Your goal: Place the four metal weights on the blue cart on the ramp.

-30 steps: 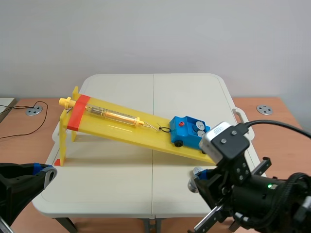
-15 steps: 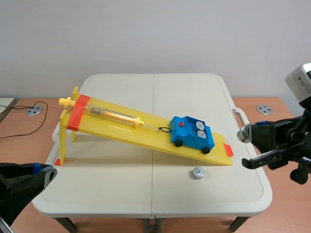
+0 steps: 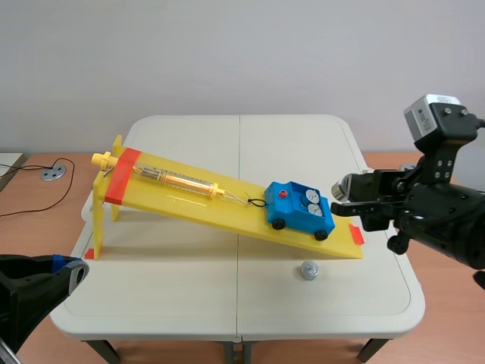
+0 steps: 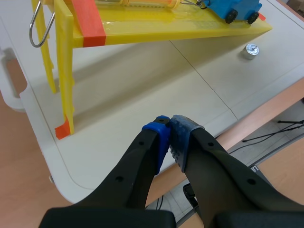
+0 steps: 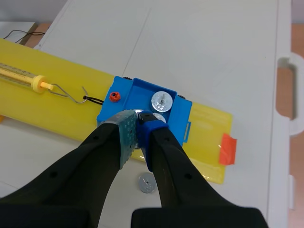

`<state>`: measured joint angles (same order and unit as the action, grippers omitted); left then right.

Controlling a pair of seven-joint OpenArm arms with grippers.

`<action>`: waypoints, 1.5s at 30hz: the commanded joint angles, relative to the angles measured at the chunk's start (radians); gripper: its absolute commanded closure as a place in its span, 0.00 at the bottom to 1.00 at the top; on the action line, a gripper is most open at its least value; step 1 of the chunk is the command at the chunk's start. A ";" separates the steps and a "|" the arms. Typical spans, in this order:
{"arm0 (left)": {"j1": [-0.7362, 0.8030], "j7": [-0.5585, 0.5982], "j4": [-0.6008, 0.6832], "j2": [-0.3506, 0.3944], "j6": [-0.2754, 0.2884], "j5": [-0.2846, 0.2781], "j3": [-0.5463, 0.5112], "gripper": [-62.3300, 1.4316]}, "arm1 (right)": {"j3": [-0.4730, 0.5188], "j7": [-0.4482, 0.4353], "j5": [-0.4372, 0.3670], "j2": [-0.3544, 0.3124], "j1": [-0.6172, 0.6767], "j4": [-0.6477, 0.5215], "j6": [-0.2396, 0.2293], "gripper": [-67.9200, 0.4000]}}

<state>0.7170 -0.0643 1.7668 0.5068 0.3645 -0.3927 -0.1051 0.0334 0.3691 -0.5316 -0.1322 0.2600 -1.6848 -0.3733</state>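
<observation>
A metal weight [image 3: 339, 186] is pinched between the pads of the right gripper [image 5: 137, 122], whose 2 fingers stand only as far apart as the weight is wide. The scene view shows it held in the air just off the downhill end of the blue cart [image 3: 297, 216] and not touching it. The right wrist view places the fingertips right over the cart's open tray. In the tray lie 2 more weights [image 3: 308, 199], side by side. The cart stands on its wheels near the low end of the yellow ramp [image 3: 182, 203], and a cord ties it to the hook of a spring scale [image 3: 178, 180] that lies up the slope. A 4th weight [image 3: 308, 269] sits loose on the white table [image 3: 189, 265], just beside the ramp's foot on the robot's side. The left gripper [image 4: 170, 137] is low over the table's near edge with its blue pads pressed together on nothing, well apart from the cart and facing the ramp's raised end.
</observation>
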 commanded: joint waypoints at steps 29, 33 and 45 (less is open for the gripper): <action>-0.022 0.090 0.032 0.010 0.024 -0.031 -0.008 0.93 | -0.015 -0.126 -0.060 0.127 -0.369 0.289 0.018 0.98; -0.022 0.090 0.032 0.010 0.024 -0.031 -0.008 0.93 | -0.015 -0.124 -0.060 0.127 -0.391 0.320 0.018 0.98; -0.022 0.090 0.032 0.010 0.024 -0.031 -0.008 0.93 | -0.014 -0.132 -0.060 0.146 -0.429 0.386 0.020 0.98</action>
<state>0.7170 -0.0643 1.7668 0.5068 0.3645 -0.3931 -0.1051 0.0166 0.3683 -0.5236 0.0086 -0.0345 -1.2579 -0.3504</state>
